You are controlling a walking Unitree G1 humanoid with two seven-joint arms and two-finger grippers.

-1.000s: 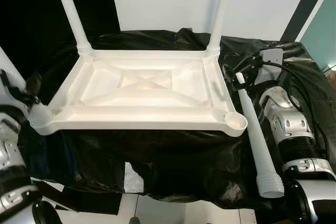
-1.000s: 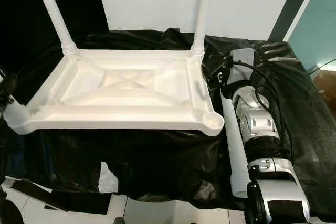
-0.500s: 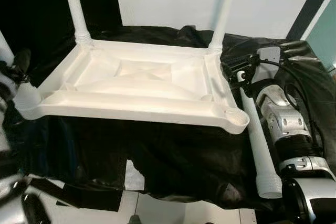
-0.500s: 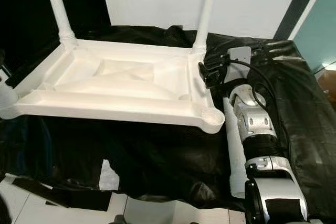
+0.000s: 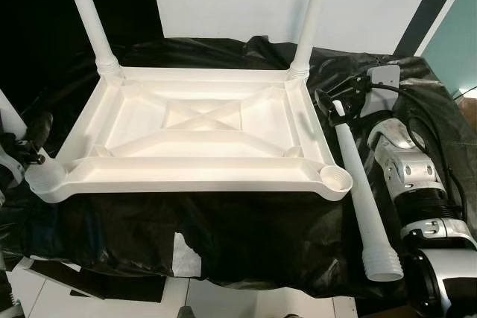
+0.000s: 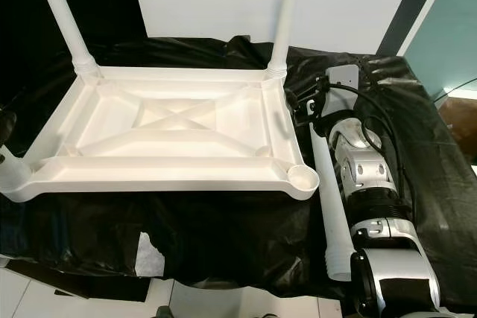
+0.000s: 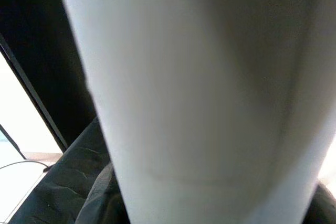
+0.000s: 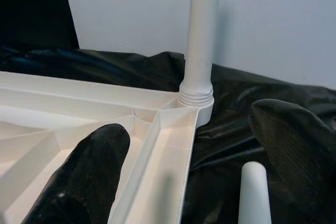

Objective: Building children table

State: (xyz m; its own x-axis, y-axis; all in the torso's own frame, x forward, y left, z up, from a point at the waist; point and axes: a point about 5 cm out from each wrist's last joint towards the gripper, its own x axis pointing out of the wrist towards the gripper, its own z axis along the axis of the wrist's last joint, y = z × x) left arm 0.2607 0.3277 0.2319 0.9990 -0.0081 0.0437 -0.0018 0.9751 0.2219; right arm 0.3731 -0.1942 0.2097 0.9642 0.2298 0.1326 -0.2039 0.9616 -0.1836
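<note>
Lying upside down on the crumpled black plastic sheet (image 5: 246, 243), the white moulded plastic tabletop (image 5: 201, 139) has two white tubular legs (image 5: 311, 16) standing in its far corners, while the near right socket (image 5: 336, 179) is an empty cup. The loose white plastic leg (image 5: 358, 191) rests on the sheet just beside the tabletop's right edge, its long axis running from the robot outward, threaded collar end nearest the robot and plain tip at the far end. The right gripper (image 8: 184, 166) sits over that plain tip with its black fingers (image 8: 89, 166) spread wide, the tip between them and apparently not yet pinched (judging from the wrist view). That arm is clearly the nearer one for this leg. The left gripper (image 5: 30, 147) is at the near left corner socket (image 5: 46, 178), gripping another white leg (image 7: 199, 93).
</note>
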